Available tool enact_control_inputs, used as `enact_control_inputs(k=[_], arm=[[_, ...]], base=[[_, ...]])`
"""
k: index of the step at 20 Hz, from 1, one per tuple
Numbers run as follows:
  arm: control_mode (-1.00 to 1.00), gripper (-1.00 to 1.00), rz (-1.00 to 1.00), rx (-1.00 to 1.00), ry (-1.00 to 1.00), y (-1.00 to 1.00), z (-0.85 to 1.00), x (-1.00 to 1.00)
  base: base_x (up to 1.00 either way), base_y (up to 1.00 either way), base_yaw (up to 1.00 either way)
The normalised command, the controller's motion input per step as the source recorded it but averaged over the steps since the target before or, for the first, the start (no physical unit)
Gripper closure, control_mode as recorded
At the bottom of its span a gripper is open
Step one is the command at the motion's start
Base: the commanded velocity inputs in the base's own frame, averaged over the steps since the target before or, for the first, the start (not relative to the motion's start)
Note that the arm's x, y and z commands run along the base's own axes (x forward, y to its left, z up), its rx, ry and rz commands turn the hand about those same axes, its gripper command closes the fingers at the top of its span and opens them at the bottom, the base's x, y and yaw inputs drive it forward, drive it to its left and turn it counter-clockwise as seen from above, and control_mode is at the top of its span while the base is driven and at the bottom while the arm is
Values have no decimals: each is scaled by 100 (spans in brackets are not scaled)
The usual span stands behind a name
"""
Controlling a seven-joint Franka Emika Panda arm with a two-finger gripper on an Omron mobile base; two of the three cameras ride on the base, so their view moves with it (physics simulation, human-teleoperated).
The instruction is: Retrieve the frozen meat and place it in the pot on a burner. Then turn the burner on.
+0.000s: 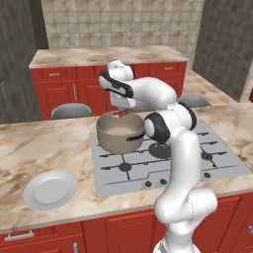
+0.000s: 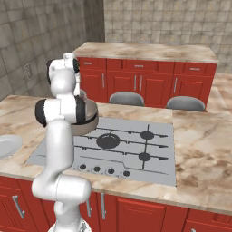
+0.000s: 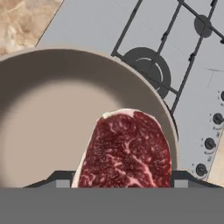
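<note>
The gripper [image 1: 120,111] held the meat [image 3: 127,151] clamped above the pot's [image 1: 120,132] open mouth, positioned for a drop inside. The pot sat on a rear-left burner of the stove [image 1: 197,158], ready for heating.

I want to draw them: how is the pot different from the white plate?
The pot is grey-brown and deep with tall walls; the plate is white, flat and shallow. The pot stands on the stove; the plate lies on the marble counter. The pot has a dark handle, the plate none. Both are round.
</note>
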Motion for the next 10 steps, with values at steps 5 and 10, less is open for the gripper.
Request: enact_control_inputs(k=[5,10], arm=[[-100,100,0,3,-4,0,-37,14],[-100,100,0,8,-6,0,-41,19]], base=[[0,0,0],[0,0,0]])
